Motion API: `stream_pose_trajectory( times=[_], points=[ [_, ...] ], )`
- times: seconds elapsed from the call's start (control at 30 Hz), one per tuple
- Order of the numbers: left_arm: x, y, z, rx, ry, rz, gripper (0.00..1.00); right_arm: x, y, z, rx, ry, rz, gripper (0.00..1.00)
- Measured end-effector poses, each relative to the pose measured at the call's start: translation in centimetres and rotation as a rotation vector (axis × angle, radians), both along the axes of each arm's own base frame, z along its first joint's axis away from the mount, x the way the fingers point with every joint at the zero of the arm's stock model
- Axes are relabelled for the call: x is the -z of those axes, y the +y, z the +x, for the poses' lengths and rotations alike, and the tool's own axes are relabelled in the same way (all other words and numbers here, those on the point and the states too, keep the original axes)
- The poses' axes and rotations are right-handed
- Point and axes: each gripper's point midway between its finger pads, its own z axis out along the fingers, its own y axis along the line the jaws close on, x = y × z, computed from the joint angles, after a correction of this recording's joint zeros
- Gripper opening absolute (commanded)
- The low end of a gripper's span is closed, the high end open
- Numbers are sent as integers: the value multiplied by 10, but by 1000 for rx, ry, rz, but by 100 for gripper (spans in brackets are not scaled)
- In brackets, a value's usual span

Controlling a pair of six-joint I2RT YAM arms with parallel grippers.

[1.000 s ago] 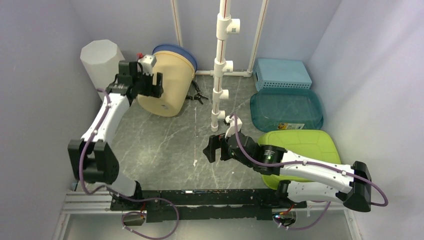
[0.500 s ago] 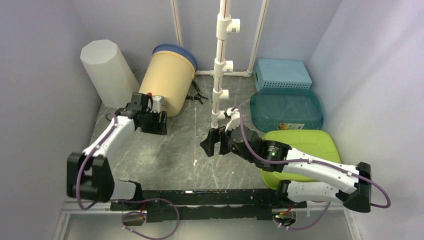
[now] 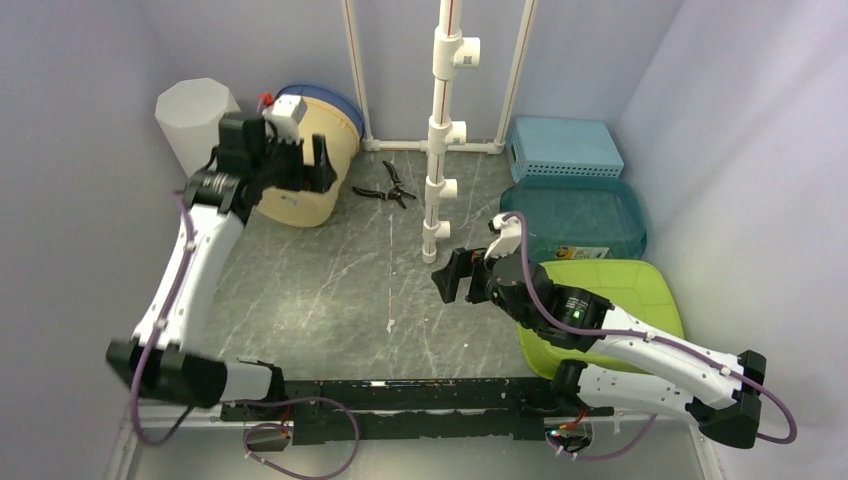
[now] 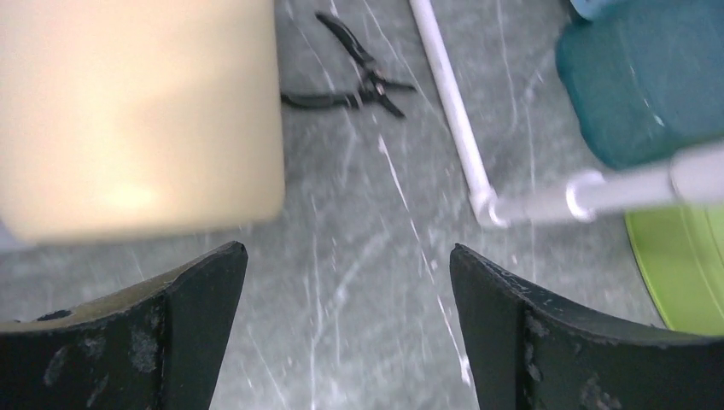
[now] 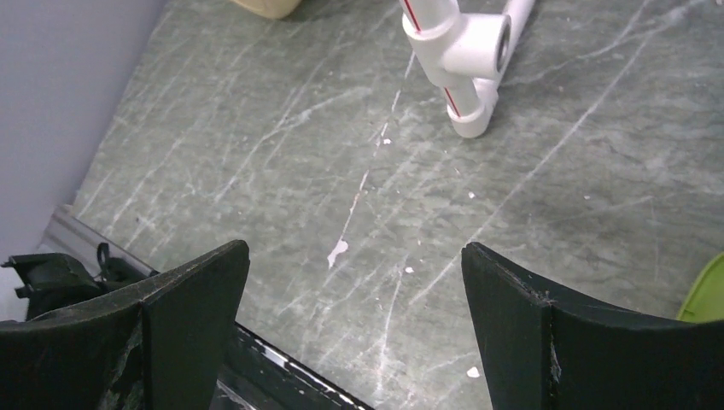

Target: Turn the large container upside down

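Note:
The large container is a cream bucket (image 3: pixel 300 205) with a blue rim, at the back left, tilted with its rim toward the back wall. My left gripper (image 3: pixel 283 165) hovers over its near side, open and empty. In the left wrist view the bucket's cream wall (image 4: pixel 137 111) fills the upper left, beyond the open left gripper (image 4: pixel 346 325), whose fingers do not touch it. My right gripper (image 3: pixel 452 278) is open and empty over mid-table, near the pipe stand's foot. In the right wrist view the right gripper (image 5: pixel 354 333) has only table beneath it.
A white octagonal column (image 3: pixel 190 115) stands left of the bucket. Black pliers (image 3: pixel 385 185) lie to its right. A white PVC pipe stand (image 3: pixel 445 130) rises at centre back. A blue basket (image 3: pixel 563 147), a teal tray (image 3: pixel 572 220) and a green lid (image 3: pixel 600 290) fill the right side.
My left arm dropped low in front of the bucket, then rose again to its near side. The bucket has shifted left and back. My right gripper moved slightly right.

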Motion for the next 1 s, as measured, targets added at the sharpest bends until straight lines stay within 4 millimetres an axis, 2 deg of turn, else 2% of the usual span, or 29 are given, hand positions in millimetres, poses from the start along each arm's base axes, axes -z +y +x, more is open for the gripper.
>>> stream_pose_trajectory(
  times=[0.1,0.23,0.33,0.47,0.53,0.77,0.87,1.0],
  points=[
    [-4,0,51,-46,10,25,94,9,-4,-1,8,21,-17,100],
    [20,4,115,-128,34,66,95,18,-7,-3,15,41,-34,100],
    [32,5,154,-163,23,83,95,21,-9,-3,20,49,-33,100],
    [21,4,209,-197,-64,87,95,25,-10,-3,28,60,-33,100],
    [11,6,230,-215,-124,91,95,29,-11,-4,29,69,-36,100],
    [-5,22,280,-278,-259,78,95,41,-12,-8,19,102,-47,100],
    [-3,34,304,-300,-298,59,95,47,-11,-9,13,119,-55,100],
    [14,49,326,-315,-305,50,96,54,-7,-9,2,140,-70,100]
  ],
)
